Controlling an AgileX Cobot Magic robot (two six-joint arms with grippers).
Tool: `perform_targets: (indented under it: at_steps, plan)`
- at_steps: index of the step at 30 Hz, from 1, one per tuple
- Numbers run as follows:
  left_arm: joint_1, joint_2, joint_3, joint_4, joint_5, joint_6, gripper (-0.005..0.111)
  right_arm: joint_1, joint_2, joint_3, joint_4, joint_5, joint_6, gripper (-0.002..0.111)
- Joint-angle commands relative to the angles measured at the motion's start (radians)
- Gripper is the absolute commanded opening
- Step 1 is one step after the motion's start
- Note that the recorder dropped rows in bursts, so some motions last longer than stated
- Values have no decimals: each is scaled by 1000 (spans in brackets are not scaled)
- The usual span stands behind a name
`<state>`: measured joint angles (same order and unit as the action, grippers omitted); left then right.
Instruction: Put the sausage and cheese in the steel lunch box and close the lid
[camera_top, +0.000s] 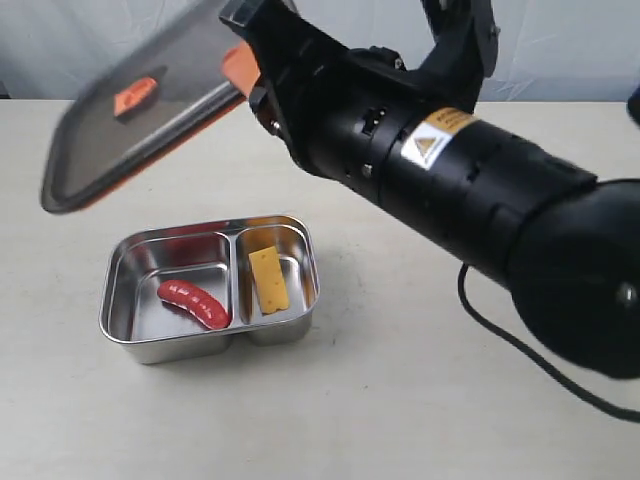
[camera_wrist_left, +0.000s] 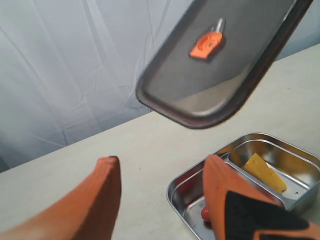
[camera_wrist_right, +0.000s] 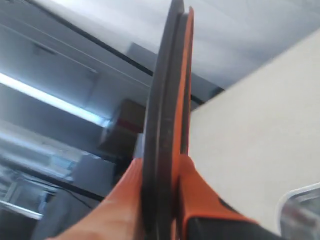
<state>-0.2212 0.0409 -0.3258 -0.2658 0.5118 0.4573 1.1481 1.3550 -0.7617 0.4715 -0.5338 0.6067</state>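
While the lid hangs tilted in the air, above and slightly to the left of the steel lunch box, the exterior view shows both foods already home: the sausage lies in the left compartment and the cheese in the right. My right arm reaches across from the right and carries the lid by one edge, so I judge only the closing is left. From my left wrist, my left jaws stand wide apart with nothing between the orange fingers. Beyond them I see the box on the pale surface and the lid overhead with its orange valve tab. From my right wrist, my right jaws are clamped on the lid's edge, dark rim pinched between both pads, and a corner of the box shows at the frame's edge. To do this well I should level the lid first and turn it square to the box. Then I should centre it over the rim, lower it straight, and seat all four corners evenly before letting go, holding my left jaws clear.
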Motion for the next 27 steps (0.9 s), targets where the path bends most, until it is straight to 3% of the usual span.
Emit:
perform_targets:
  at_steps: [1,4,9,17,27]
  plan:
    - [-9,-6,-5,-11,-15,-8,49,-20,37,98,-284,-235,341,-1]
    - [-9,-6,-5,-11,-15,-8,49,-20,68,149,-194,-276,352,-1]
    - [-9,-6,-5,-11,-15,-8,49,-20,156,219,-182,-447,475,-1]
    - [-9,-6,-5,-11,-15,-8,49,-18,318,227,-160,-582,477,-1]
    - [-9,-6,-5,-11,-15,-8,49,11,504,227,-101,-656,527,-1]
